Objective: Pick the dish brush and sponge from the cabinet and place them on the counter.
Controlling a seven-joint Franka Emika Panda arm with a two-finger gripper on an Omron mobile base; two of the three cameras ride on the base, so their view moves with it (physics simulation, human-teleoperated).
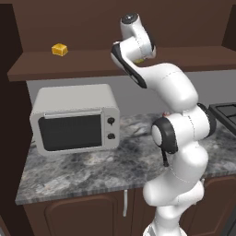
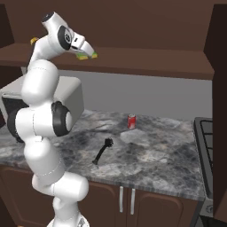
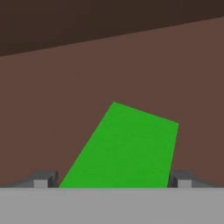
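The green sponge [image 3: 127, 146] lies flat on the brown shelf [image 3: 48, 113] of the cabinet [image 2: 155, 64]. My gripper [image 3: 113, 179] is open over it, one fingertip [image 3: 43, 178] on each side of its near end, neither touching it. In the right base view the gripper [image 2: 88, 52] reaches onto the shelf with the sponge [image 2: 83, 56] just under it. The dish brush [image 2: 103, 150], black with a long handle, lies on the grey counter [image 2: 150, 159] in front of the arm.
A yellow block [image 1: 59, 49] sits further left on the shelf [image 1: 92, 64]. A white microwave [image 1: 73, 117] stands on the counter [image 1: 92, 170] at the left. A red can [image 2: 131, 121] stands near the back wall. A black stove [image 2: 208, 133] borders the counter's right end.
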